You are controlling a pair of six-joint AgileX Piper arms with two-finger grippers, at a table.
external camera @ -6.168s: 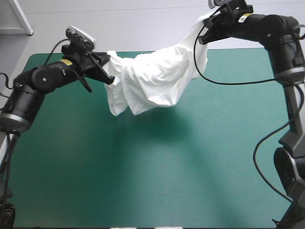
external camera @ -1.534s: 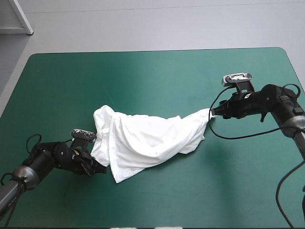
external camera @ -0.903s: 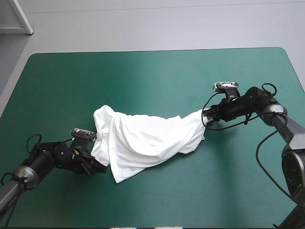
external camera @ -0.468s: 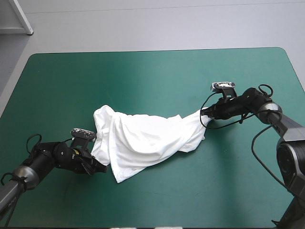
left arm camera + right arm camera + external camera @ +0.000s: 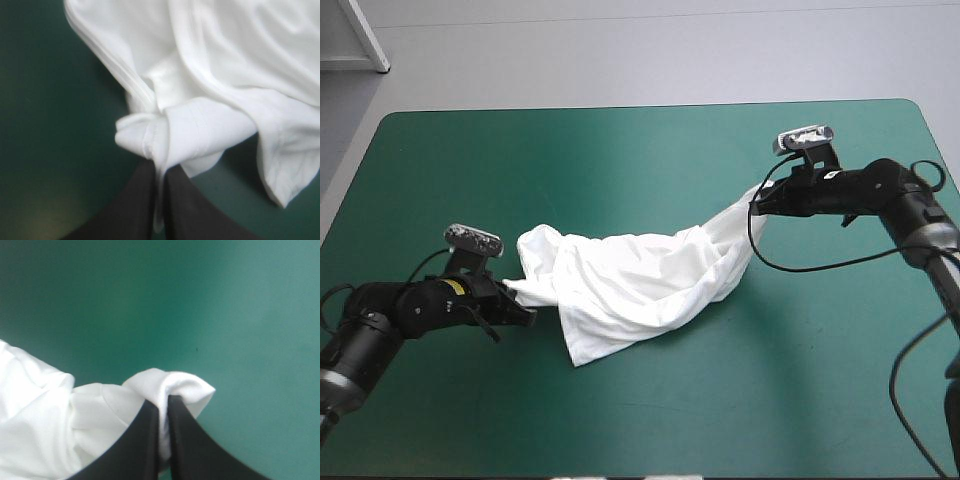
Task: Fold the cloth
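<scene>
One teal-green table point(image 5: 620, 150). One white T-shirt point(image 5: 640, 285), bunched and rope-like, lying across table middle. Long axis slanted: near-left end to far-right end. Belly of cloth resting on cover, loose hem spilling toward near edge. Right end lifted clear of cover. Left end low, contact with cover not clear.

Two grippers, one at each end of that axis, T-shirt strung between them.
- Left gripper point(image 5: 522, 306): at near-left end. Wrist view: left gripper point(image 5: 159, 175) with black fingers point(image 5: 137, 205) pressed almost together, folded hem corner pinched between, rest of T-shirt point(image 5: 225, 60) fanning out ahead.
- Right gripper point(image 5: 757, 200): at far-right end, higher. Wrist view: right gripper point(image 5: 164, 410) likewise clamped, small rounded fold of cloth in the pinch, T-shirt point(image 5: 40, 420) trailing off to one side, bare cover ahead.

Neither arm nearer, each already at its own end. Cloth slack between jaws, sagging in middle.

Judged: not folded yet, not even flat. Likely next: pull apart along long axis to stretch and lay out. Risk: thin pinches slipping under tension.
</scene>
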